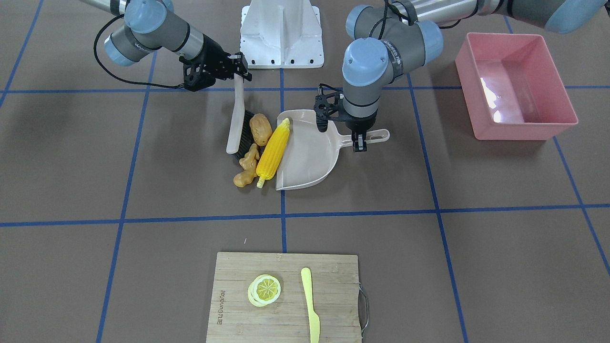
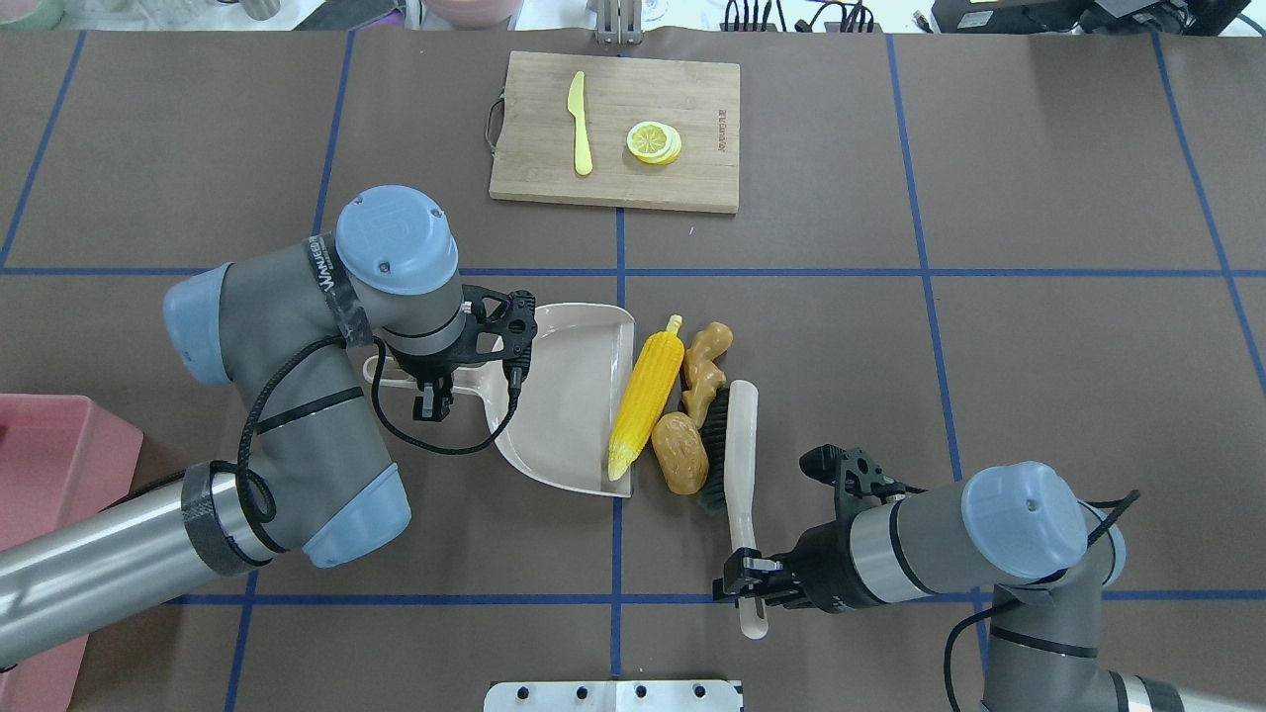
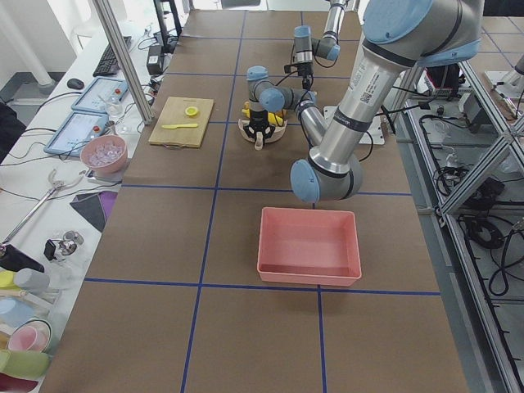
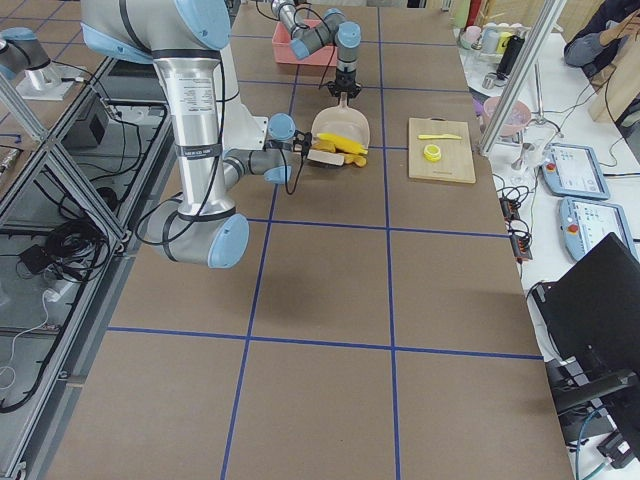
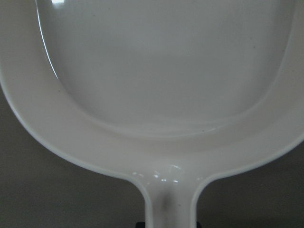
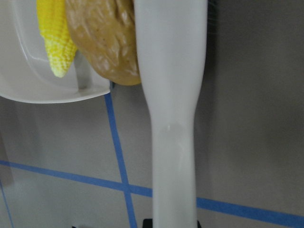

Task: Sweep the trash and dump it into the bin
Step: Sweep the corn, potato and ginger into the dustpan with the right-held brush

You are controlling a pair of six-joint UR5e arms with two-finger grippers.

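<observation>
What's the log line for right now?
left gripper: holds dustpan | right gripper: holds brush | corn: at dustpan lip | bin: empty

left gripper (image 2: 432, 405) points down, clamped; right gripper (image 2: 749, 578) tilted, clamped.

Ahead of the right gripper (image 2: 749, 583), potato (image 2: 679, 453), corn cob (image 2: 648, 405) and ginger root (image 2: 704, 366) block the dustpan (image 2: 569, 386); counter (image 2: 1039, 376) rightward seems open.

Brown table (image 2: 1039, 396); dustpan (image 2: 569, 396), trash (image 2: 678, 451), bin (image 1: 512, 132), cutting board (image 2: 613, 183) upon it.
</observation>
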